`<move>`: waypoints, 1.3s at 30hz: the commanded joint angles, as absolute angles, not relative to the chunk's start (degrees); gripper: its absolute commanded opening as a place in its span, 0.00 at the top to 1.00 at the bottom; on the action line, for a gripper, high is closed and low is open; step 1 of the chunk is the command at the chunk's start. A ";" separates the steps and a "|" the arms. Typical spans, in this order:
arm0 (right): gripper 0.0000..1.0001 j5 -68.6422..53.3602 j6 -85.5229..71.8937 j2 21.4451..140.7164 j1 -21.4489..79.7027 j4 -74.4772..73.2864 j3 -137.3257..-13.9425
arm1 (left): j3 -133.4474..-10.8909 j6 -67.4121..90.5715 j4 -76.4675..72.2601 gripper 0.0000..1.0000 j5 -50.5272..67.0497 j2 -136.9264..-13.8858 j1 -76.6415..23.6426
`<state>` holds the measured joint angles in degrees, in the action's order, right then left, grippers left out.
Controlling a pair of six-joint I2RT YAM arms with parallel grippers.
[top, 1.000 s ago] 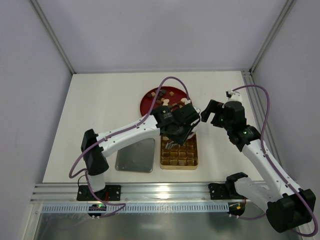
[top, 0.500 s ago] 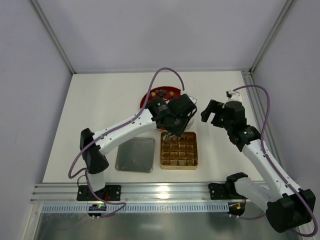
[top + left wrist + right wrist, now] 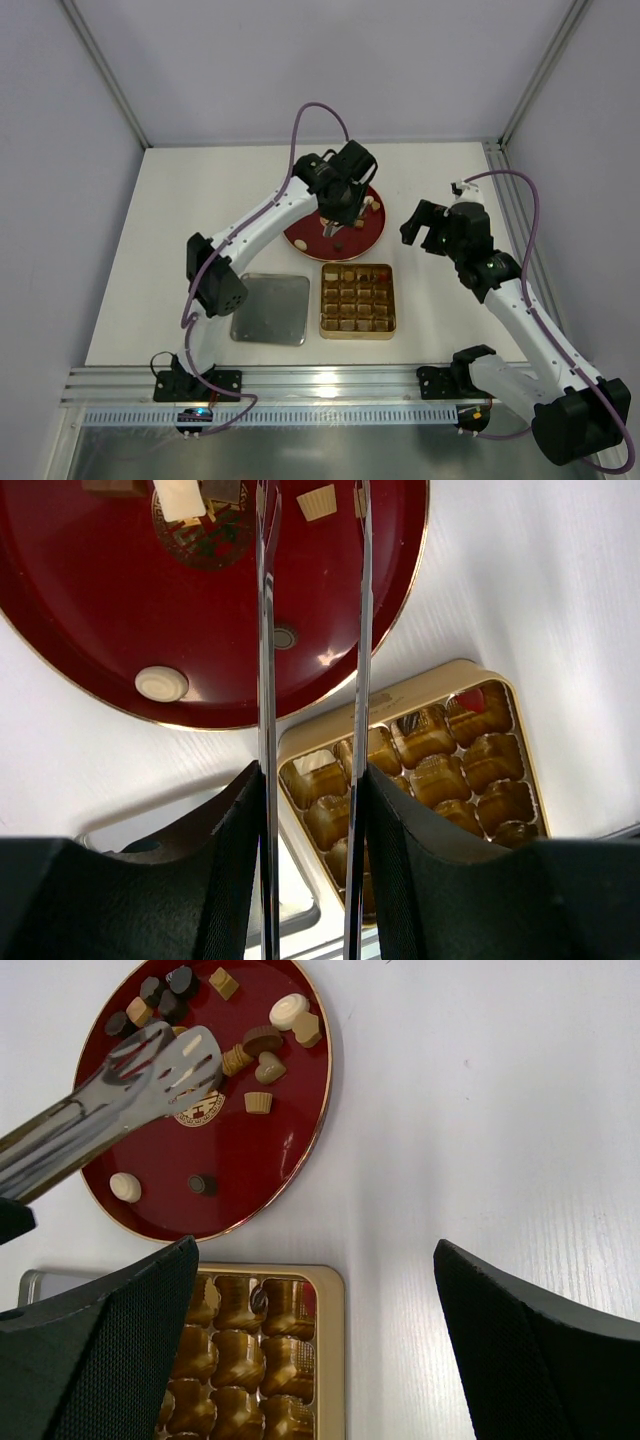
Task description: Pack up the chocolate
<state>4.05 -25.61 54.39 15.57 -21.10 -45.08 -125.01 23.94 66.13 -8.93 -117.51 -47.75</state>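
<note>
A white bench [image 3: 200, 220] carries three things. A round red plate [image 3: 300, 232] with a thin gold rim and a round emblem at its middle lies toward the far side. Just near of it, apart from it, sits a square gold tin [image 3: 357, 334] divided into a grid of cells. Left of the tin lies a flat square silver lid [image 3: 270, 310]. Metal tongs [image 3: 130, 1100] with slotted tips hang over the plate's emblem. An aluminium rail [image 3: 330, 380] runs along the near edge.

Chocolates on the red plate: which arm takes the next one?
Left, probably. The left gripper holds the tongs, whose tips hang over the plate beside the chocolates. The right gripper is open, empty and off to the plate's side.
</note>
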 commanded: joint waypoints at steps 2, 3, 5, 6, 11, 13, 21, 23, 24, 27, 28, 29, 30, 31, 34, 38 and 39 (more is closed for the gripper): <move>0.00 3.25 -25.23 54.41 15.29 -20.04 -46.76 | -129.46 21.97 67.94 0.57 -7.30 -120.49 -47.02; 0.00 3.25 -25.22 54.40 15.21 -20.30 -46.76 | -129.81 21.97 68.29 0.57 -7.29 -120.85 -46.85; 0.00 3.25 -25.14 54.32 15.29 -20.30 -46.50 | -129.82 21.88 68.20 0.57 -7.56 -121.64 -46.76; 0.00 3.34 -25.05 54.23 15.21 -20.13 -46.23 | -129.55 21.80 67.94 0.57 -7.56 -121.99 -46.67; 0.00 3.16 -25.14 54.32 15.12 -19.95 -45.97 | -129.55 21.62 67.76 0.57 -7.30 -122.96 -46.76; 0.00 3.25 -25.22 54.32 15.21 -19.78 -45.88 | -129.55 21.53 67.68 0.58 -6.86 -123.66 -46.67; 0.00 2.99 -25.22 54.23 14.94 -19.51 -45.53 | -129.81 21.36 67.15 0.58 -6.68 -126.12 -46.41; 0.00 2.99 -25.14 54.23 14.85 -19.51 -45.53 | -129.81 21.36 66.89 0.58 -6.59 -126.65 -46.32; 0.00 2.90 -25.14 54.23 14.77 -19.60 -45.53 | -129.81 21.36 66.80 0.58 -6.68 -127.00 -46.41; 0.00 2.72 -25.14 54.23 14.68 -19.42 -45.35 | -129.90 21.36 66.36 0.58 -6.42 -127.53 -46.23; 0.00 2.64 -25.05 54.23 14.59 -19.51 -45.35 | -130.08 21.44 66.36 0.58 -6.07 -127.88 -46.23; 0.00 2.64 -25.14 54.14 14.50 -19.51 -45.35 | -130.08 21.45 66.36 0.58 -5.89 -128.05 -46.32; 0.00 2.64 -25.05 54.14 14.50 -19.51 -45.26 | -130.25 21.45 66.27 0.58 -5.80 -128.23 -46.32; 0.00 2.55 -25.14 54.14 14.50 -19.34 -45.26 | -130.34 21.53 66.18 0.58 -5.80 -128.49 -46.23; 0.00 2.37 -25.05 54.14 14.33 -19.34 -45.18 | -130.52 21.62 66.00 0.58 -5.45 -128.93 -46.23; 0.00 2.37 -24.96 54.05 14.33 -19.34 -45.18 | -130.78 21.71 66.09 0.59 -5.45 -129.46 -46.32; 0.00 2.37 -24.96 54.14 14.33 -19.34 -45.18 | -130.69 21.62 66.09 0.59 -5.36 -129.38 -46.23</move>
<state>2.76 -25.58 54.39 14.74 -21.08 -45.06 -128.20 22.04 67.24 -6.22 -129.67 -46.48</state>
